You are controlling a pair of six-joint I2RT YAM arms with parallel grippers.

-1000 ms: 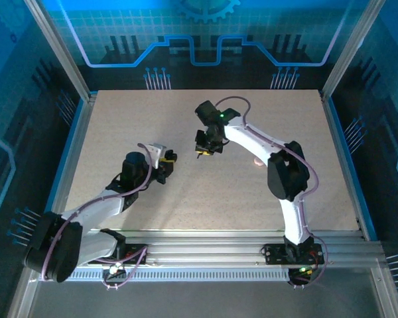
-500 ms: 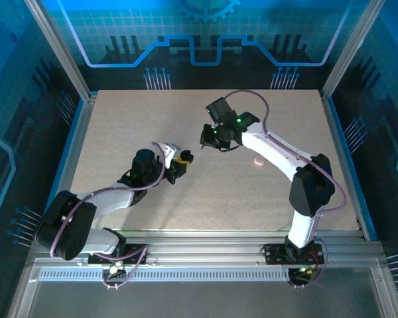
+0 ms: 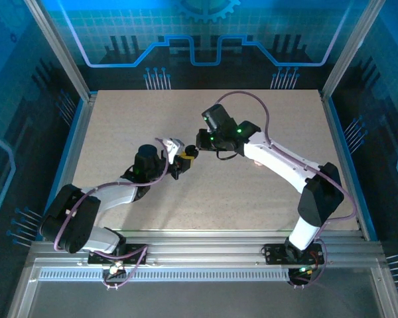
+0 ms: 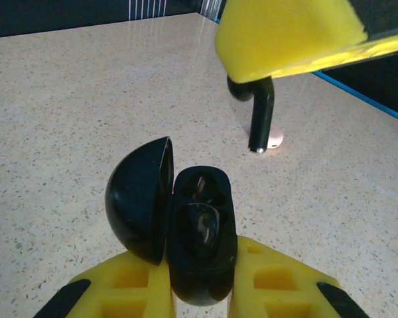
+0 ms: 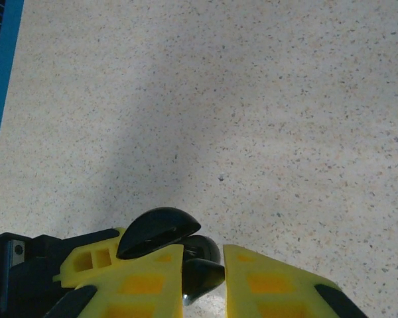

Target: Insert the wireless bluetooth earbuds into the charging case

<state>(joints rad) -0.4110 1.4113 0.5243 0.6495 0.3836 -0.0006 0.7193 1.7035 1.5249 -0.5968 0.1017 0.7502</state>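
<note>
Two tight grips: left gripper (image 4: pixel 202 281) on open case (image 4: pixel 200 232), right gripper (image 5: pixel 204 286) on half-hidden earbud (image 4: pixel 261 116)

L claw (image 3: pixel 185 159) & R claw (image 3: pixel 200 142) both clamped tight, tips close together, arms angled inward.

Illumination: bright, diffuse, overhead; blue tint on the enclosure walls (image 3: pixel 26 132). Table (image 3: pixel 119 119): evenly lit, with faint soft shadows beside the arms. Front rail (image 3: pixel 219 233): white glare streak. Right wrist view: broad grey shadow band, soft-edged. Left wrist view: yellow finger pad (image 4: pixel 285 33) blurred; black earbud (image 4: pixel 260 112) and charging case (image 4: pixel 199 232) sharp, with glossy highlights.
</note>
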